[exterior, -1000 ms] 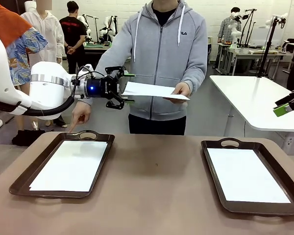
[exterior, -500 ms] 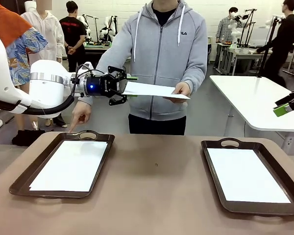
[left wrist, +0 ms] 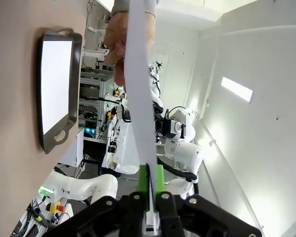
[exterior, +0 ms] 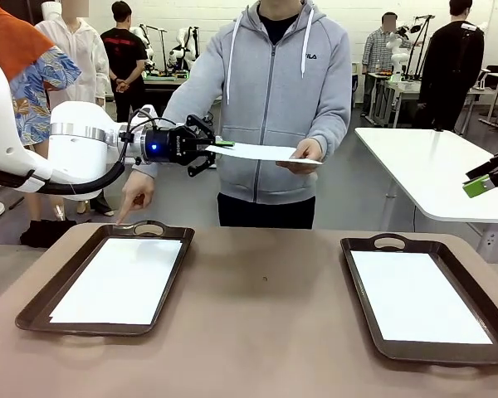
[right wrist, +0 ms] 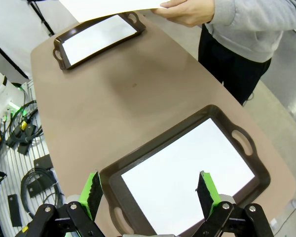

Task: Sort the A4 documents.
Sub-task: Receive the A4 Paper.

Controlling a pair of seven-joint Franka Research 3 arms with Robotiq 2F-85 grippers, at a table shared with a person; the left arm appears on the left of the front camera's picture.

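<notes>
left claw [exterior: 209,153]: we see it pinched on the near edge of the held sheet [exterior: 261,152], at 9 o'clock from the person's hand [exterior: 303,155].
held sheet: midair, level; thin, light, floppy, so we'd judge an edge grip best, pulled flat.
left tray [exterior: 41,298]: one sheet [exterior: 120,280] lies in it.
right tray [exterior: 361,290]: likewise one sheet [exterior: 419,296].
right claw [right wrist: 150,190]: spread, holding nothing, above the right tray.

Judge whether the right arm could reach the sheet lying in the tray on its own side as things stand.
Probably yes. The right end effector hangs open directly above that tray, and nothing lies between its fingers and the sheet. The person's hand is far off.
</notes>
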